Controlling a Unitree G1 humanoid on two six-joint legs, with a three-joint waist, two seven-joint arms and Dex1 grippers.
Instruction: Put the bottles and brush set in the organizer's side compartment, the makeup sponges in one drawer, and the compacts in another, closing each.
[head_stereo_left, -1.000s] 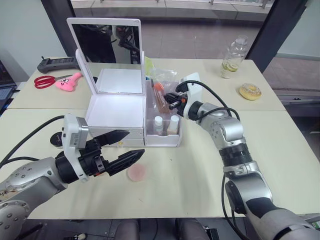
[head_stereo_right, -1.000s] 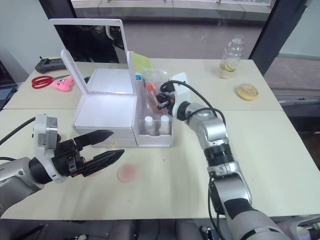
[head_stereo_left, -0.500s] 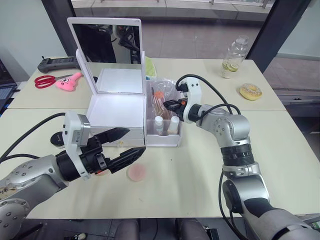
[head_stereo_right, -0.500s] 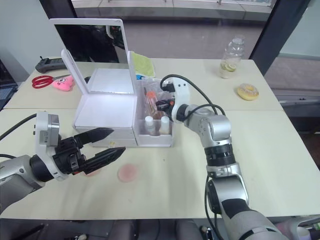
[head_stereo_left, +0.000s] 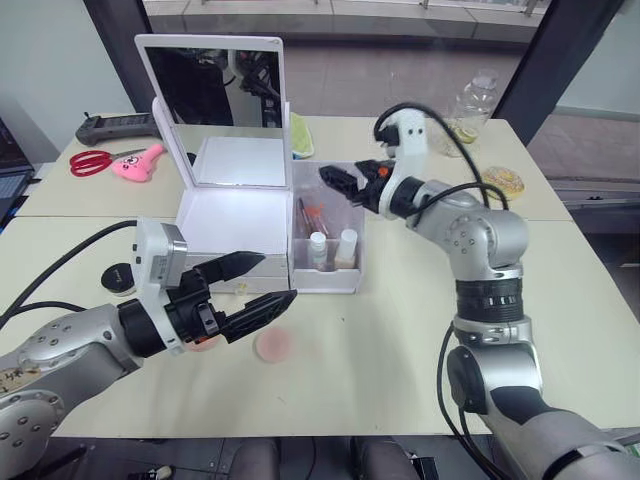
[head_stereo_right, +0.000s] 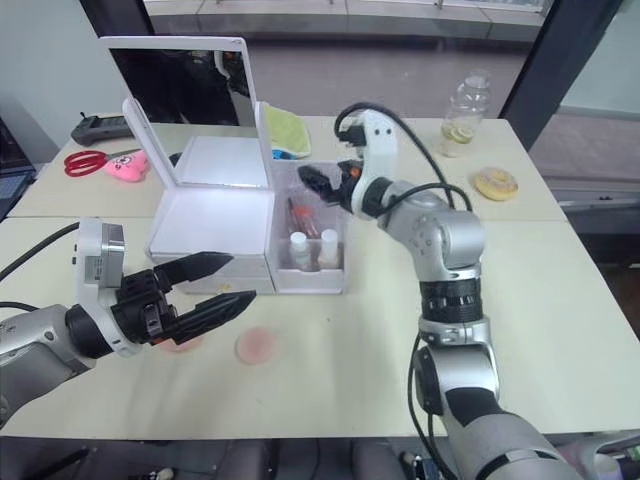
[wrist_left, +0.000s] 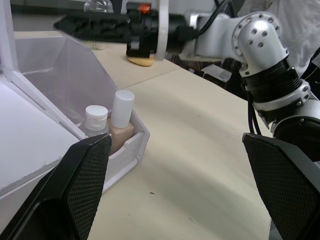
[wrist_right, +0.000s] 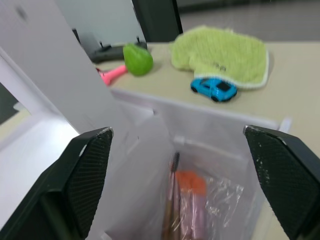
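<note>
right tool (head_stereo_left: 338, 180) spread, empty | brush set (head_stereo_left: 312, 216) upright in side compartment (head_stereo_left: 346, 215)

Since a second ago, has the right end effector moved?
Yes. The right end effector has lifted up out of the side compartment and now hovers above its rim, open, leaving the brush set inside.

Counts: two bottles (head_stereo_left: 332, 248) and one brush set (wrist_right: 189, 210) in the side compartment (head_stereo_left: 352, 195) of one organizer (head_stereo_left: 238, 215); two makeup sponges (head_stereo_left: 272, 346); one drink bottle (head_stereo_right: 462, 111); one pair of scissors (head_stereo_left: 92, 162); one toy car (wrist_right: 214, 89)
</note>
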